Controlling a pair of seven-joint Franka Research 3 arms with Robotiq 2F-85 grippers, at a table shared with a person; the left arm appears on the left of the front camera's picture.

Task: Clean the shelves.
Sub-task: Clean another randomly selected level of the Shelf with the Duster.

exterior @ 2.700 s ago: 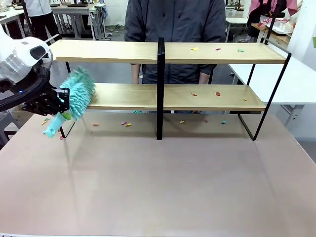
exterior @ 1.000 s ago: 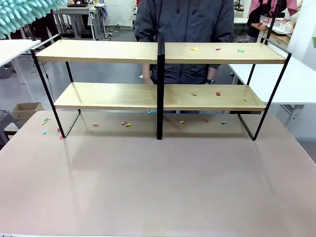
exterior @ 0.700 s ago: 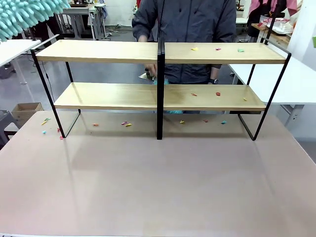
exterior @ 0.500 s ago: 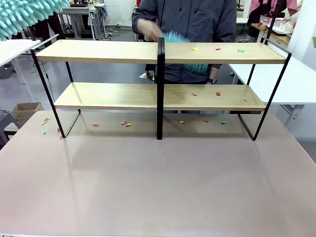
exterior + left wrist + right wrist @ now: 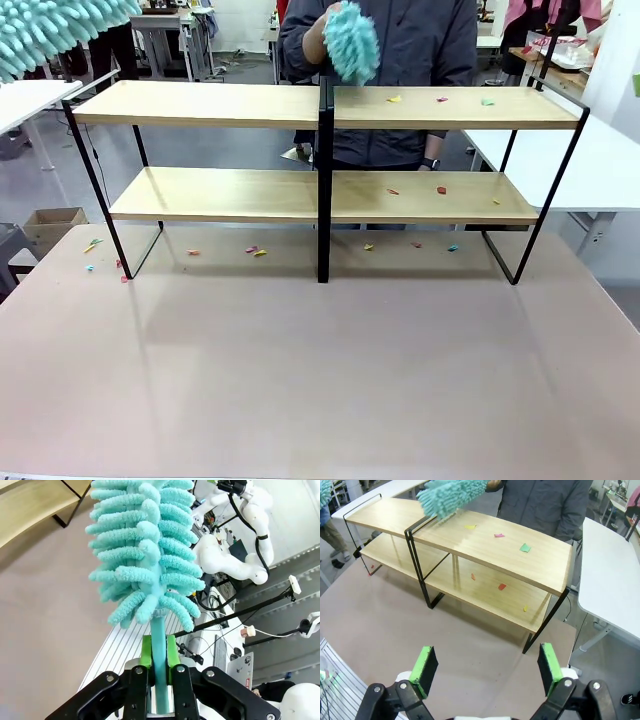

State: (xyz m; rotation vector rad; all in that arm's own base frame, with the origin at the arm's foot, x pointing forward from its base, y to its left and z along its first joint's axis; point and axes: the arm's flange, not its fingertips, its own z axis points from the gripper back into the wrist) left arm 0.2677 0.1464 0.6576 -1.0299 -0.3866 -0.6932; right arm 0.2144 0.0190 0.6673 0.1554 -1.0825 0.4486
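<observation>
The shelves (image 5: 200, 103) stand along the table's (image 5: 320, 380) far edge: two light-wood boards in a black frame, with the central post upright. Paper scraps (image 5: 440, 99) dot the right half of the top board, and there are more on the lower board's right half. More again lie on the table under the frame. Just above the top board, right by the post, the person's hand (image 5: 314, 42) holds the person's duster (image 5: 350, 40), teal and fluffy. Over at the shelves' left end, up high, the left gripper (image 5: 159, 652) is clamped on the handle of the robot's duster (image 5: 145, 555), head up. The right gripper (image 5: 486, 662) hangs above the table facing the shelves' right end, its fingers spread wide and nothing between the green pads (image 5: 426, 667).
</observation>
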